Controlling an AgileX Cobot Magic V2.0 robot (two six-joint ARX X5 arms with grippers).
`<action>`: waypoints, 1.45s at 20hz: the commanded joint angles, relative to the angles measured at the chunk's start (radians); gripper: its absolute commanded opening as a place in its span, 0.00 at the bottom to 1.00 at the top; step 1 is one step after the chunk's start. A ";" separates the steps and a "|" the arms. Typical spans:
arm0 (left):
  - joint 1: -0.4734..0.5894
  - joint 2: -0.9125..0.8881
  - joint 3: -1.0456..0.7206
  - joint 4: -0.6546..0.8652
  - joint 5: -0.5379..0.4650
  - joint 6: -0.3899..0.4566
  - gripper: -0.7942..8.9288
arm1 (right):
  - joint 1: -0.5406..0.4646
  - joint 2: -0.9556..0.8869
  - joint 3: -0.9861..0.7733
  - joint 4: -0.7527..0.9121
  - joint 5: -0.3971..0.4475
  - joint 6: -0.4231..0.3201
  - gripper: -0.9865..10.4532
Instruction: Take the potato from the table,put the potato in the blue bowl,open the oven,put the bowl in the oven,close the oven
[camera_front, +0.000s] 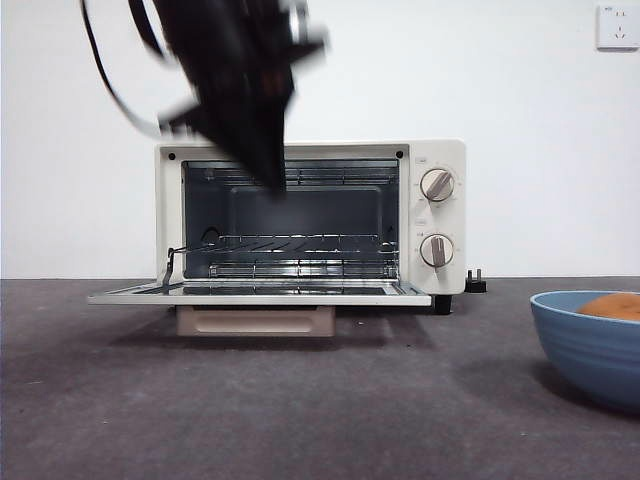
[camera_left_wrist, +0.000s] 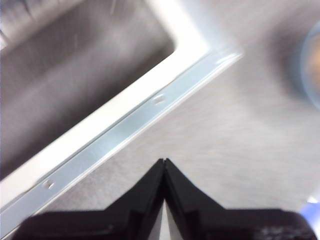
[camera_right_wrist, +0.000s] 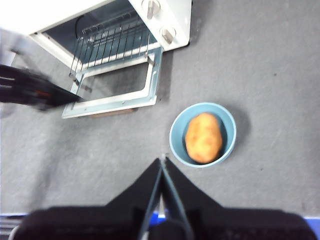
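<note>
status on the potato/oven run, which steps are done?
Done: potato sits in the blue bowl; oven door is down flat. In hand: nothing; left end effector is shut above the door, right end effector shut above the table. Left: bowl into oven, close door.

The left pincer (camera_front: 272, 178) hangs above the oven's (camera_front: 310, 215) dropped door (camera_front: 260, 293), before the open cavity with its wire rack (camera_front: 290, 245) inside. The right pincer (camera_right_wrist: 162, 162) is high over the tabletop (camera_right_wrist: 260, 65), with the blue bowl (camera_right_wrist: 176, 134) just beyond its tips and the potato (camera_right_wrist: 203, 137) lying in that bowl. The oven stands farther beyond the right pincer, past the bowl and well apart from it, with the left pincer over the door's middle.
</note>
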 joint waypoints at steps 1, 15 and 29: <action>-0.013 -0.148 -0.002 -0.018 0.014 0.013 0.08 | 0.001 0.015 -0.013 -0.025 -0.020 0.015 0.17; -0.016 -0.713 -0.002 -0.333 -0.066 0.003 0.08 | 0.000 0.180 -0.415 -0.014 -0.011 0.080 0.18; -0.016 -0.879 -0.002 -0.376 -0.085 -0.016 0.08 | -0.181 0.548 -0.415 0.257 0.012 -0.005 0.33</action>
